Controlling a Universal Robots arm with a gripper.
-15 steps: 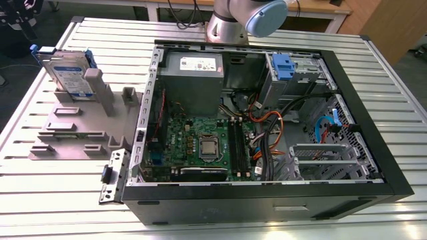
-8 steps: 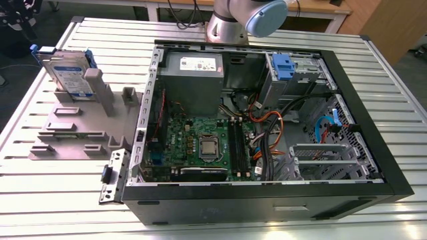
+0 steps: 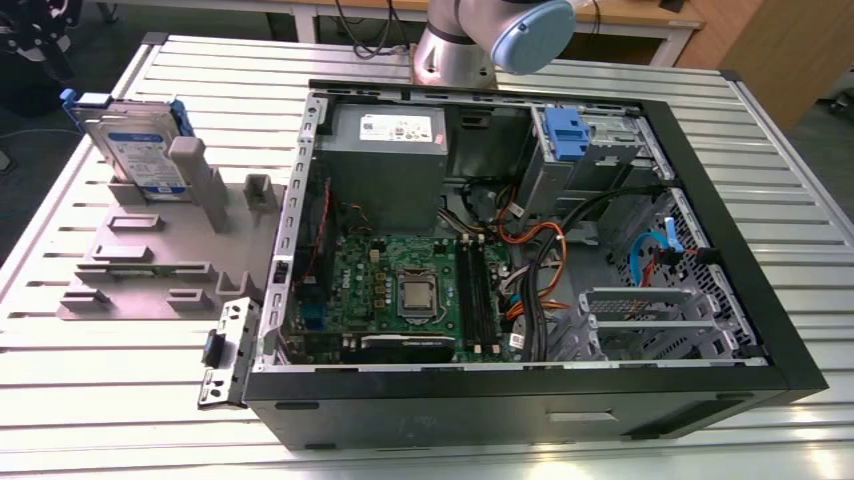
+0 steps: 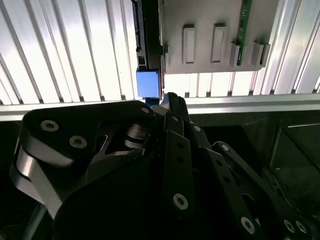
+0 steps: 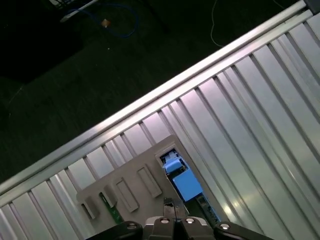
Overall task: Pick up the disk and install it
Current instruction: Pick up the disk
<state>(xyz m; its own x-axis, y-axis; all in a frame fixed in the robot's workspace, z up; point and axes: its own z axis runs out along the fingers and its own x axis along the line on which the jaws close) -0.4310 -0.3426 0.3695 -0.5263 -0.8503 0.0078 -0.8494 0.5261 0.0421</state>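
In the exterior view, the flat silver metal disk (image 3: 140, 150) with white-and-blue label and blue plastic rail stands upright in a grey plastic holder (image 3: 154, 255), at the exterior view's far left; the holder lies on the ribbed aluminium table (image 3: 120, 390); just beside it, to the exterior view's right, I see the open black computer case (image 3: 534, 400), with the large grey power-supply box (image 3: 387, 150) in its far part; the grey-and-blue arm joint (image 3: 514, 30) is at the far edge.

In the second wrist view, the dark gripper (image 4: 169, 97) has its fingertips (image 4: 172, 100) pressed together with nothing between them; they line up with the blue end of the disk (image 4: 148, 83), which I see edge-on against the holder (image 4: 210, 37).

In the first wrist view, the gripper (image 5: 170, 206) is closed and empty; the disk (image 5: 184, 184) sits just beyond its tips, at the edge of the holder (image 5: 132, 187); past the table (image 5: 260, 100) lies a dark floor (image 5: 75, 75).
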